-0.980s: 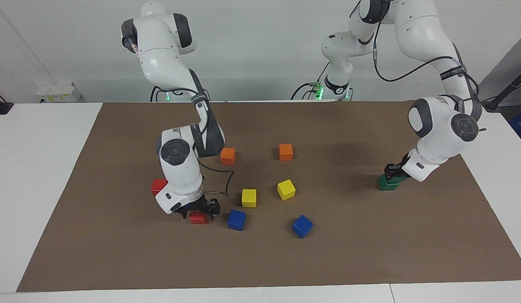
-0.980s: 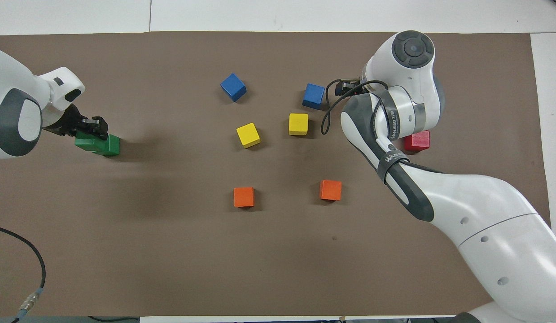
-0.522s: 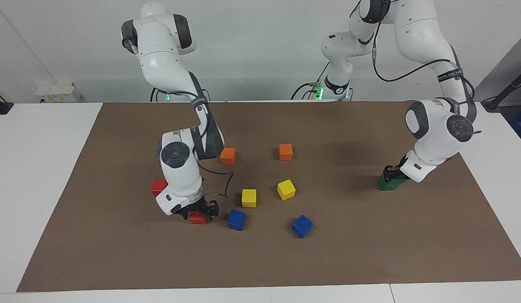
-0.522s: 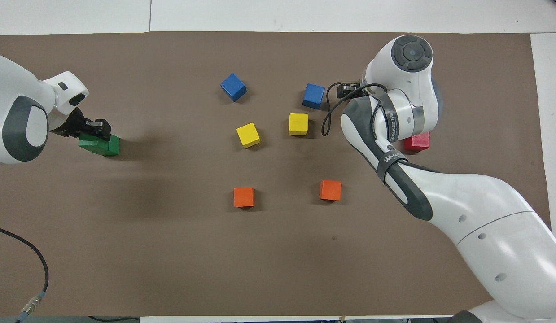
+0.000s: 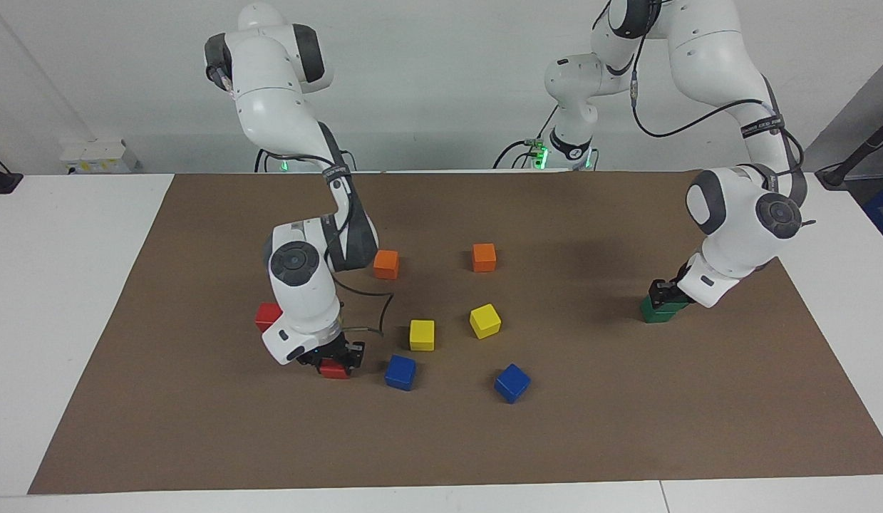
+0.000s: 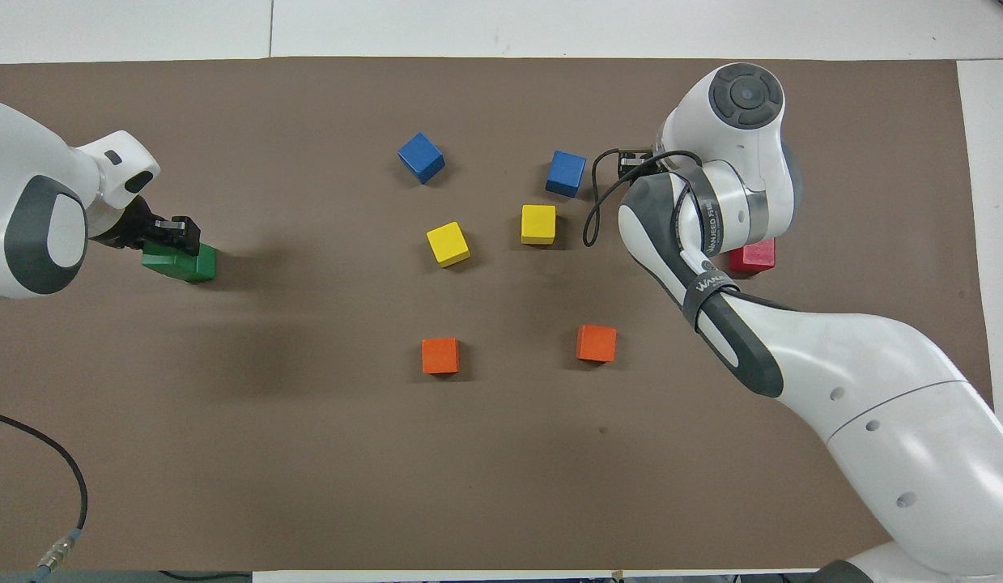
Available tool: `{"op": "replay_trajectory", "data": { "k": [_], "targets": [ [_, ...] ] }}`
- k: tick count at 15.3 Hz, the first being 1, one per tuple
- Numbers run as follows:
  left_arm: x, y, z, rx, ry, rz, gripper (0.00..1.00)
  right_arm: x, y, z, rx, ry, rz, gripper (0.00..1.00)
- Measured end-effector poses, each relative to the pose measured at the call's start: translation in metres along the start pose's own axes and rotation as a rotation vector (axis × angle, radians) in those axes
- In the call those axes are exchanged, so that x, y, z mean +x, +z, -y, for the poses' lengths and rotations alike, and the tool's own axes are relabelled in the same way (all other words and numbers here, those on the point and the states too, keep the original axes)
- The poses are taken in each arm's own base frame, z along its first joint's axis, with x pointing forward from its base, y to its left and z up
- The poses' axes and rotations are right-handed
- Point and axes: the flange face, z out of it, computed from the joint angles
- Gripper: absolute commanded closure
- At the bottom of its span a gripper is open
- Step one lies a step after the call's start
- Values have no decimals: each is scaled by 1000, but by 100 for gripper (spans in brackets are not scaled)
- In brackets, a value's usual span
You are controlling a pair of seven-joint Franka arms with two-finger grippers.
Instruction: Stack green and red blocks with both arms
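Facing the robots, the right claw [image 5: 336, 360] grips a red block [image 5: 334, 370] which its arm hides from overhead, while the left claw [image 5: 665, 293] pinches the upper green block [image 5: 661, 308].

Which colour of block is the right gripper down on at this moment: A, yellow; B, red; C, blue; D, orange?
B: in the facing view the right gripper sits low on the mat with a red block between its fingers, beside a blue block.

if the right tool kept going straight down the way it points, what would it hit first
The right tool points down, shut on a red block, so the brown mat under that block probably comes first.
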Motion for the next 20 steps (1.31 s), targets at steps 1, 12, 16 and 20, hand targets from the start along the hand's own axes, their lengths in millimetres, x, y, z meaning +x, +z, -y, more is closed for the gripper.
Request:
{"op": "replay_trajectory", "data": {
  "k": [1, 12, 16, 20],
  "targets": [
    [0, 0, 0, 0, 0, 0, 0, -1, -4, -3, -8, -12, 22, 100],
    [-10, -46, -5, -4, -7, -29, 0, -19, -105, -122, -22, -128, 124, 100],
    [-22, -108, -5, -8, -23, -26, 0, -40, -74, -134, -17, -134, 101, 100],
    [-51, -169, -7, -3, -31, -15, 0, -52, -65, -136, -17, -134, 109, 100]
  ]
}}
